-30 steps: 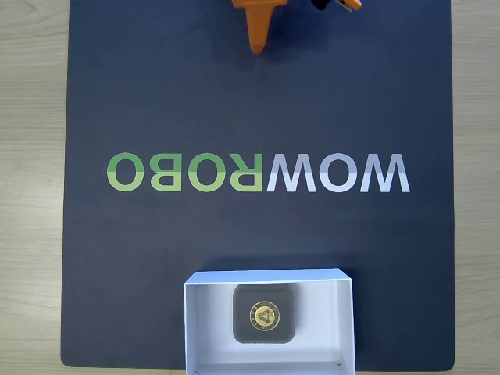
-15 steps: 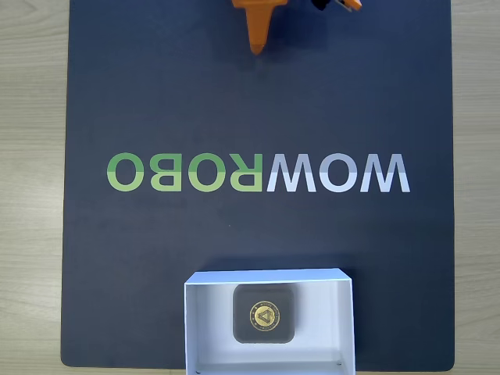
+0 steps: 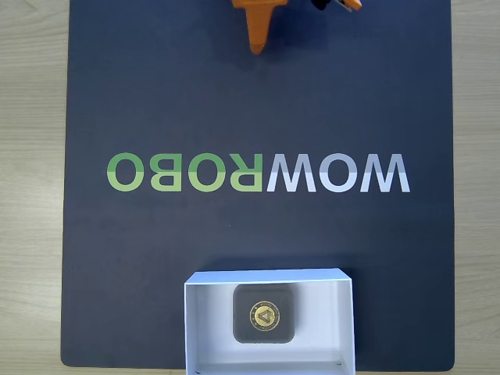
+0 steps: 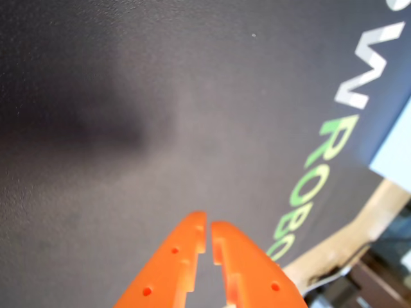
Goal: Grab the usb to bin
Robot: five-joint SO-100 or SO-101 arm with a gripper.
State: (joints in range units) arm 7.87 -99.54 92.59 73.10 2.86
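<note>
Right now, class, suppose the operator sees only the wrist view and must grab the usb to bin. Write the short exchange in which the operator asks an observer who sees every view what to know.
Operator: My tool is shut over bare mat. Where is the usb?
Observer: The usb lies flat inside the bin, emblem up.
Operator: And where is the bin?
Observer: In the fixed view it sits at the bottom edge of the mat, about centred.
Operator: How do I stand relative to it?
Observer: Your tool is at the top edge of the fixed view, with the lettering lying between it and the bin.
</note>
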